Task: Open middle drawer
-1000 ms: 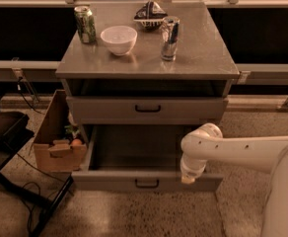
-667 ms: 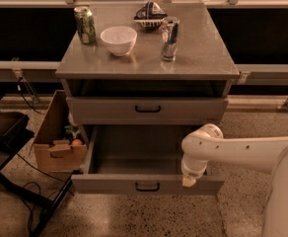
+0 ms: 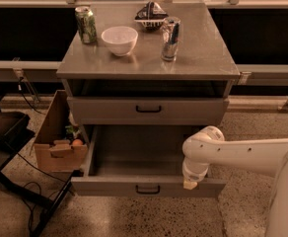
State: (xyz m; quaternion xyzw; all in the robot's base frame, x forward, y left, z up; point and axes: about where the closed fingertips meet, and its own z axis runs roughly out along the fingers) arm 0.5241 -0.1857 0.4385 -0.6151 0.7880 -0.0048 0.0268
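The middle drawer [image 3: 149, 186] is pulled out wide from the grey cabinet. Its plain grey box is empty inside, and its small black bar handle [image 3: 148, 189] faces front. The top drawer [image 3: 148, 110] above it is shut. The lowest drawer is hidden beneath the open one. My gripper [image 3: 190, 183] hangs from the white arm [image 3: 233, 152], which reaches in from the right. The gripper rests at the top edge of the open drawer's front, right of the handle.
On the cabinet top [image 3: 208, 58] stand a green can [image 3: 86, 24], a white bowl [image 3: 119, 39], a silver can [image 3: 170, 38] and a dark bag [image 3: 151, 15]. A cardboard box [image 3: 57, 142] with items sits left of the drawer. A black stand and cables [image 3: 16, 181] lie on the floor at left.
The middle drawer has slid a little further out towards the camera. My gripper has moved the same way with its front edge.
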